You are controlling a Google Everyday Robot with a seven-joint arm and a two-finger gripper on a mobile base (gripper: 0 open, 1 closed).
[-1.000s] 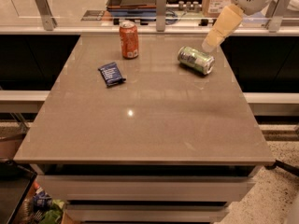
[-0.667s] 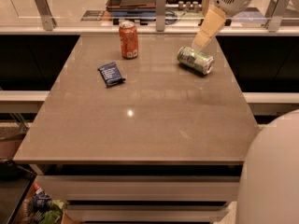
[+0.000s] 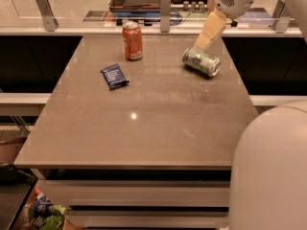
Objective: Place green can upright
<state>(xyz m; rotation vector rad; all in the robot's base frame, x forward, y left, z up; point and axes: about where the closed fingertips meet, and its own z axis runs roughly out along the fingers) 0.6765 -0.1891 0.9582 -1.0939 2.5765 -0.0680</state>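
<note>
Our gripper (image 3: 199,45) has slid left since a second ago and now hangs at the green can's (image 3: 201,62) far end; open or closed, we cannot tell. On the table (image 3: 144,128), a dark blue packet (image 3: 115,75) lies nearest. Beyond it the green can lies on its side at right, and the orange-red can (image 3: 132,41) stands upright.

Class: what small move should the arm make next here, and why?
Probably lower the gripper slightly to grasp the green can: it lies on its side on the table, with the gripper just above its far end.
</note>
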